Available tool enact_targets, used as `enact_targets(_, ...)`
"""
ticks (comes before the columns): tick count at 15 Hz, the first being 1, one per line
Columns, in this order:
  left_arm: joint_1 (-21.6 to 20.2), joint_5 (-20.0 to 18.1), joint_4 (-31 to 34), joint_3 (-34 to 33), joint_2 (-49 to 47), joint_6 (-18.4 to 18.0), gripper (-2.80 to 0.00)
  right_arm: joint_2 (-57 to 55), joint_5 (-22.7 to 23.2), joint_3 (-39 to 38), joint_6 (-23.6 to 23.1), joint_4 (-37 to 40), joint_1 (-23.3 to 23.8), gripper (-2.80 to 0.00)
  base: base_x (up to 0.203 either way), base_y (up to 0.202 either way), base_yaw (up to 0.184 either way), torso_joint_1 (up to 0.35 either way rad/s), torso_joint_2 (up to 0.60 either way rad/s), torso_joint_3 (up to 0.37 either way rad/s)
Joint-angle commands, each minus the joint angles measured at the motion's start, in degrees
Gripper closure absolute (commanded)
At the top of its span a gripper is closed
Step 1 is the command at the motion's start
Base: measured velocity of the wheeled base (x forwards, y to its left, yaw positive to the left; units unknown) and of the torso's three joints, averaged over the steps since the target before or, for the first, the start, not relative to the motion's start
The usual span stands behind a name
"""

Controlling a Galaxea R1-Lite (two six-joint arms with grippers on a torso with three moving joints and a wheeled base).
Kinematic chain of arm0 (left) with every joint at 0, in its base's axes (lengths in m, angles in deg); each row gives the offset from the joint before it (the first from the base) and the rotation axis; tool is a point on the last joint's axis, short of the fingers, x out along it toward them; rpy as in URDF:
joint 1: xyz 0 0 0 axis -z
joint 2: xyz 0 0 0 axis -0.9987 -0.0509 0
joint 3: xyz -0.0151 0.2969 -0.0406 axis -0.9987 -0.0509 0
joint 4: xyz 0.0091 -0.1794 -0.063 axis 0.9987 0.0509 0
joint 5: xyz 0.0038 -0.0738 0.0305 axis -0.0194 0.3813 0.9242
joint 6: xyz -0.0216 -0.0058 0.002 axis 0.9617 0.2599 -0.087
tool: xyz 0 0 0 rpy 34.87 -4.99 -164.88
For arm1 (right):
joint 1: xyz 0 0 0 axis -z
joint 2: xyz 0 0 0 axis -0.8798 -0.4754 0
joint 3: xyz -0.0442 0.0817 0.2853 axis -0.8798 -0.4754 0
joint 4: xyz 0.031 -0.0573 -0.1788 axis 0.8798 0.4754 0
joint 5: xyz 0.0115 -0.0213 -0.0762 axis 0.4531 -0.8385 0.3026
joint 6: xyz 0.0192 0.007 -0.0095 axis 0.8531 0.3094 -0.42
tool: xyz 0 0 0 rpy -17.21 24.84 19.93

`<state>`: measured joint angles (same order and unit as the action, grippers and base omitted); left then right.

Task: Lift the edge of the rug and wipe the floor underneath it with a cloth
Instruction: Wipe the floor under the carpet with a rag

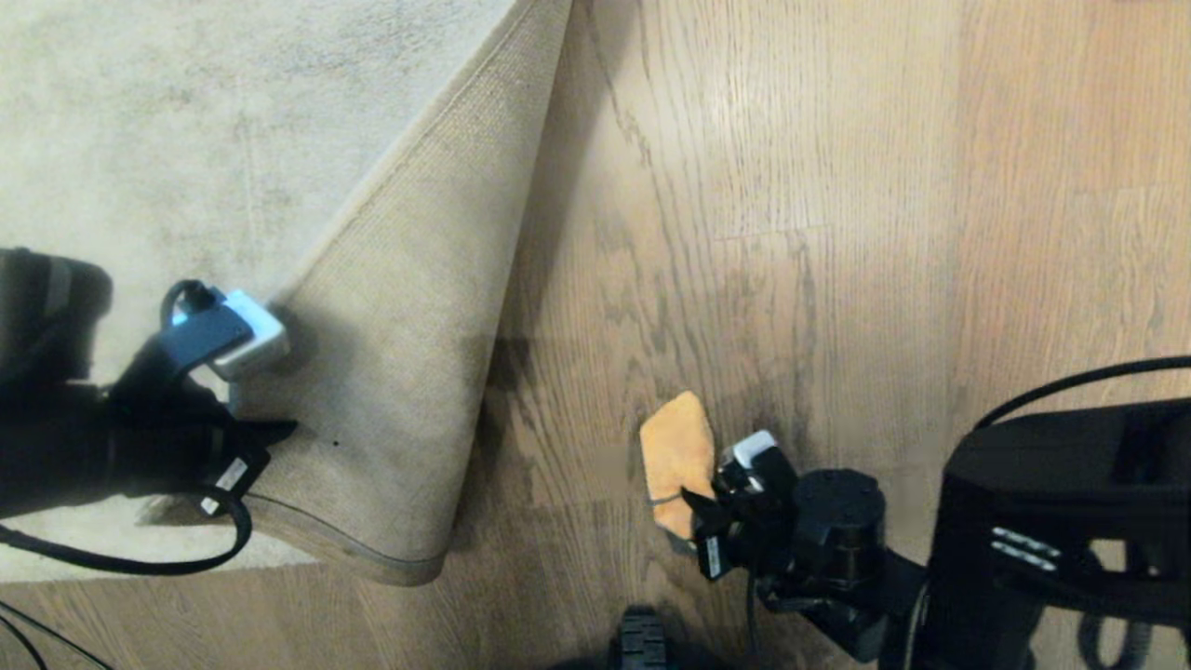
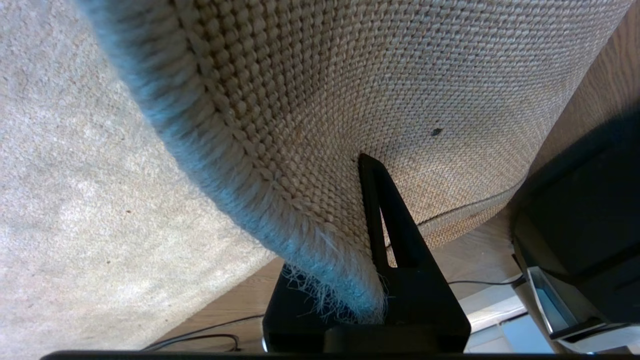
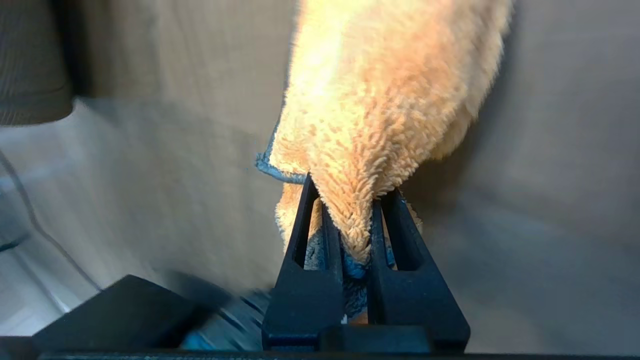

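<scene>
Head view: left gripper (image 1: pixel 265 433) at the left, pinching the rug edge (image 1: pixel 372 556) and holding the corner folded back over the pale pile, tan woven backing facing up. Exposed beside the fold, the floor (image 1: pixel 791 233), brown wood-grain planks with dark streaks. Lower right of centre, right gripper (image 1: pixel 700 516) clamped on the cloth (image 1: pixel 677 456), orange-yellow, spread on the planks well apart from the raised corner. Black robot body at the right edge, a dark cable (image 1: pixel 140 563) looping below the left arm.

Left wrist view: black fingers (image 2: pixel 385 210) pressed together on the rug edge (image 2: pixel 280 220), one finger visible against the woven backing, fringe hanging beside it. Pale pile to one side, a strip of planks (image 2: pixel 480 255) past the backing.

Right wrist view: two black fingers (image 3: pixel 305 235) nipping a fold of the fuzzy cloth (image 3: pixel 380 100), a dark grey hem (image 3: pixel 275 167) showing at its edge. Blurred planks (image 3: pixel 550 150) behind, the lifted rug's shadowed fold at one corner.
</scene>
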<state>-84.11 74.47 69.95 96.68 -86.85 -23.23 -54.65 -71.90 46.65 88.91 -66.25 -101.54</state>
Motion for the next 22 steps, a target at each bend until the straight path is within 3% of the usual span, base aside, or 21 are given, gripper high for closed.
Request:
enact_targets(1,0.3,0.0,0.0,-0.1,0.4,-0.2,0.00,12.6,0.0,-7.9,0.1,-2.2,3.6,0.00,0.000,0.000,0.000,0.000,0.00,0.000)
enact_targets(5,1.2,0.0,0.0,-0.1,0.8,-0.2,0.00,25.0,0.1,-21.1,0.1,-2.1,9.0,0.00,0.000,0.000,0.000,0.000,0.00,0.000)
enact_targets(13,1.2,0.0,0.0,-0.4,1.5,-0.1,0.00,29.0,-0.2,-21.9,-0.2,-2.2,12.0,0.00,0.000,0.000,0.000,0.000,0.00,0.000)
enact_targets(22,2.5,0.0,0.0,-0.6,2.4,-0.3,0.00,41.4,-0.2,-25.2,-3.1,-1.9,24.8,0.00,0.000,0.000,0.000,0.000,0.00,0.000)
